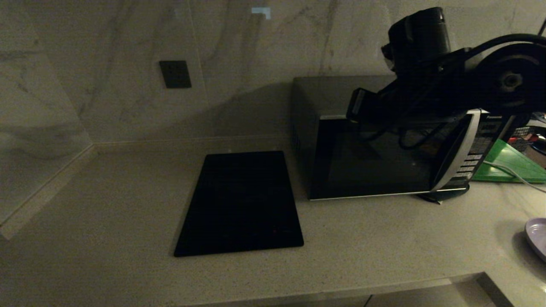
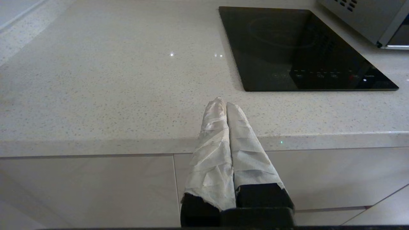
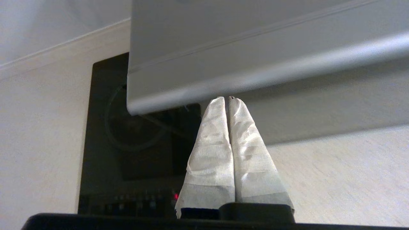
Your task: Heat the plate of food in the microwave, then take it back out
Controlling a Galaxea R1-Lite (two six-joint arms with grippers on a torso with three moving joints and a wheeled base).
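The microwave (image 1: 375, 162) stands at the back right of the counter with its black glass door closed. My right arm reaches across its upper front. In the right wrist view my right gripper (image 3: 227, 97) is shut and empty, its wrapped tips just under the silver top edge of the microwave (image 3: 255, 48). Only a slice of the lavender plate (image 1: 538, 236) shows at the far right counter edge; any food on it is out of view. My left gripper (image 2: 223, 103) is shut and empty, parked at the counter's front edge, away from the microwave (image 2: 367, 16).
A flat black cooktop (image 1: 241, 204) lies left of the microwave, its controls lit red near the front. A green board (image 1: 507, 164) and a white cable (image 1: 512, 172) lie to the microwave's right. A dark wall socket (image 1: 175, 73) sits on the marble backsplash.
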